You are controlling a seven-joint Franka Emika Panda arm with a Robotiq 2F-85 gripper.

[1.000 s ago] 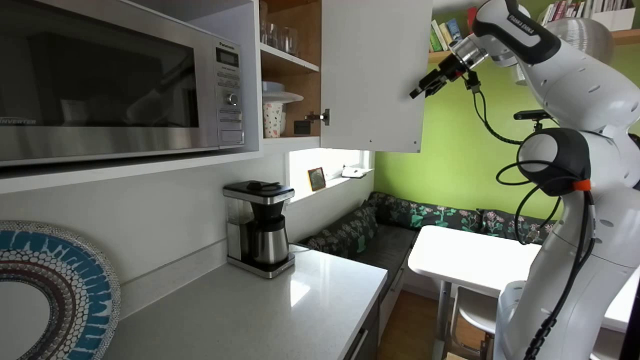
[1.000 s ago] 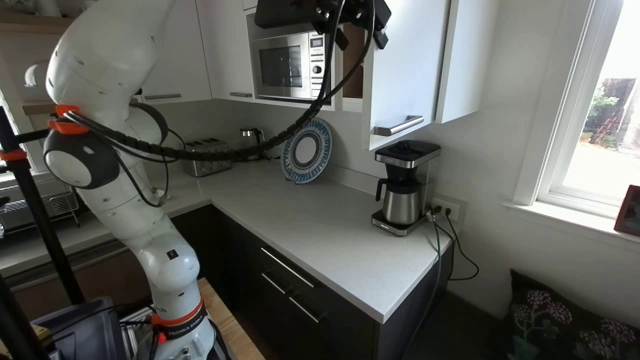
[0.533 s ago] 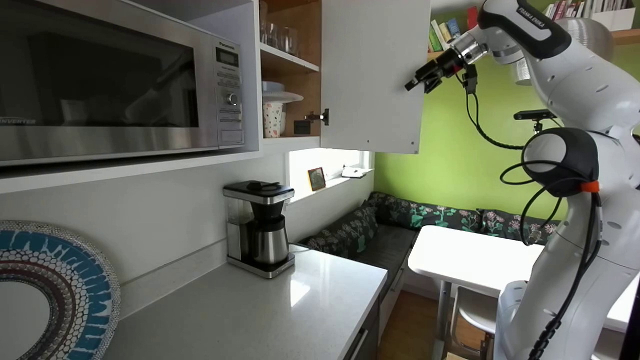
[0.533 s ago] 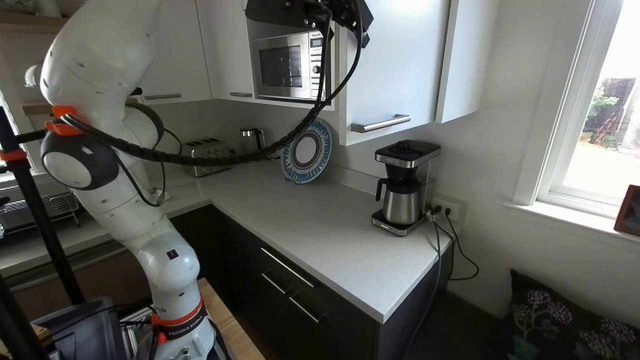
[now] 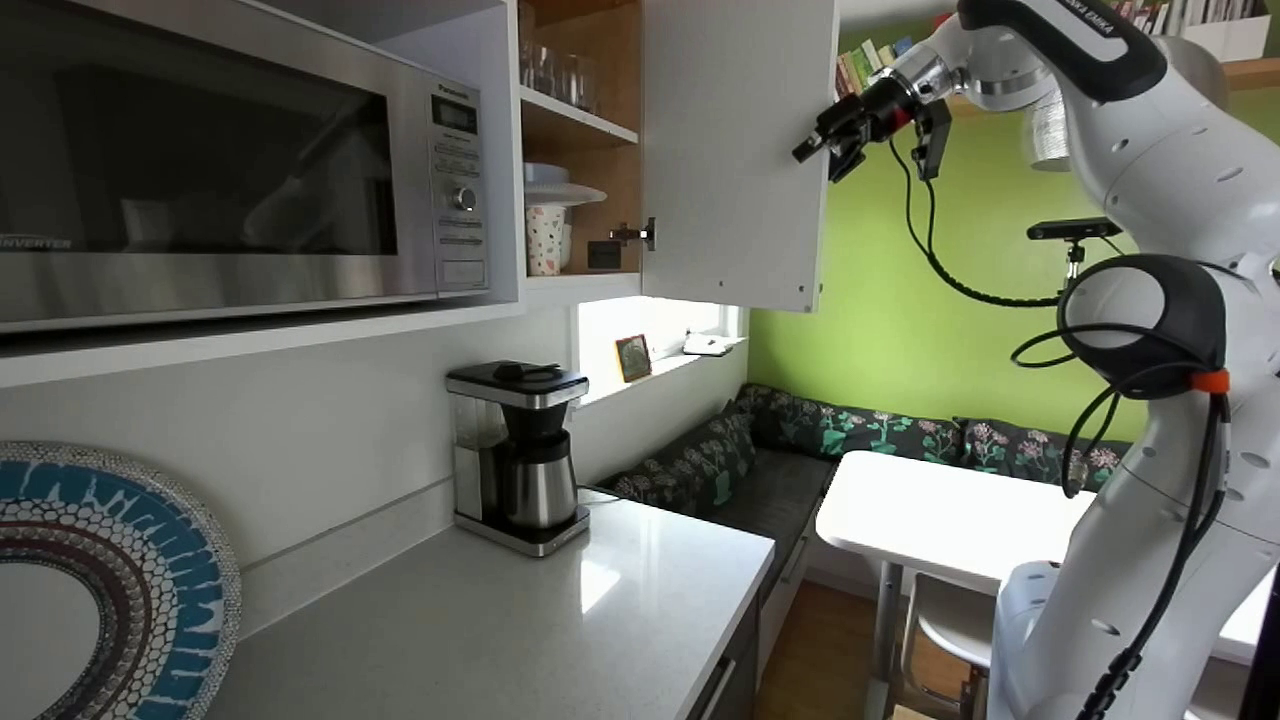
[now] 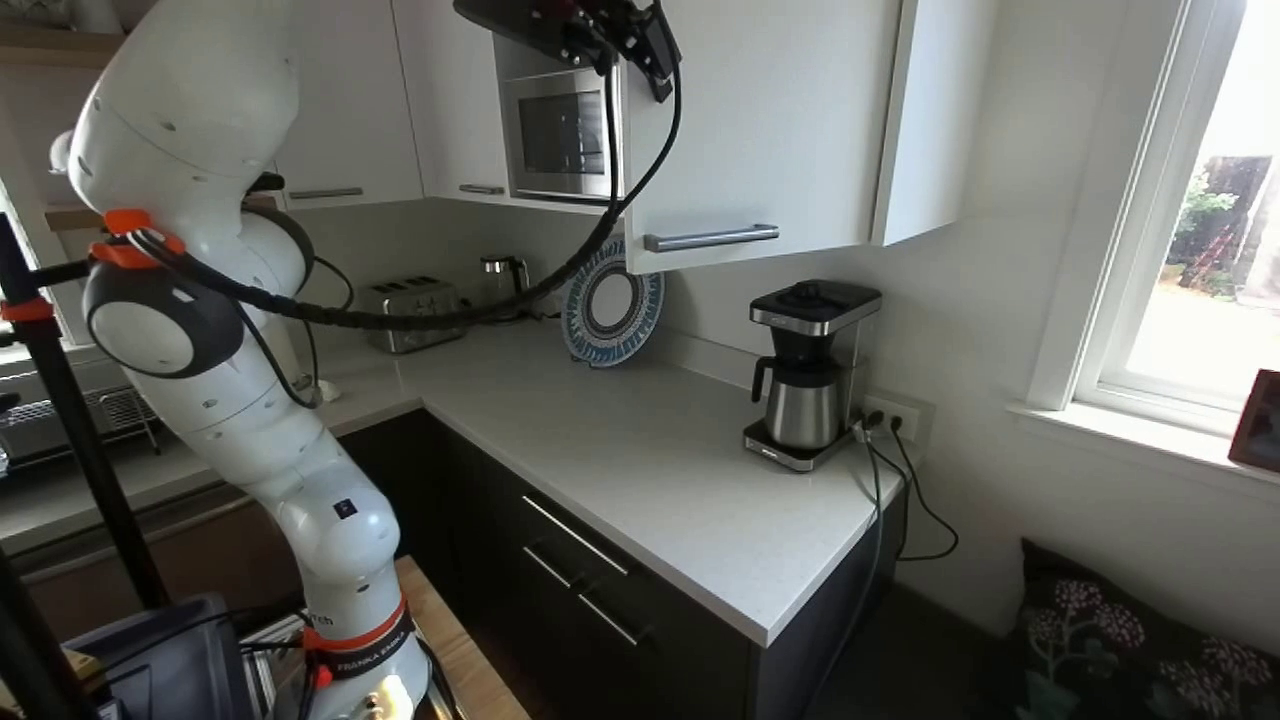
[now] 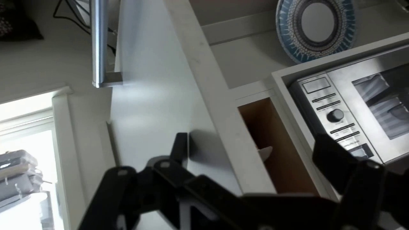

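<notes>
Up high, I've got the gripper [image 7: 254,147] at the free edge of the white cabinet door [image 7: 153,105], jaws spread wide, no grip on it. My wrist view puts the door's edge right between the two fingers [image 7: 180,147]: the one at picture left sits at the outer face, and whether it's touching or just beside, I can't tell; the one at picture right hangs well apart from the door, over on the microwave [image 7: 358,108] side. The door itself stands swung out from its upper cabinet [image 5: 620,165], and there's the bar handle [image 6: 712,238], low on the outer face, apart from my fingers. Looking inside, in an exterior view, I've got glasses [image 5: 565,80] higher up and a spotted cup [image 5: 545,240] below them. Down under all this, in both exterior views, the coffee maker [image 6: 808,380] sits on the pale countertop [image 6: 600,440], and there's the round patterned plate [image 6: 612,300] standing on edge farther along. Past that, in an exterior view, I pick out a toaster [image 6: 412,312]. And bright light is coming in at the window [image 6: 1180,270], beyond the coffee maker.
</notes>
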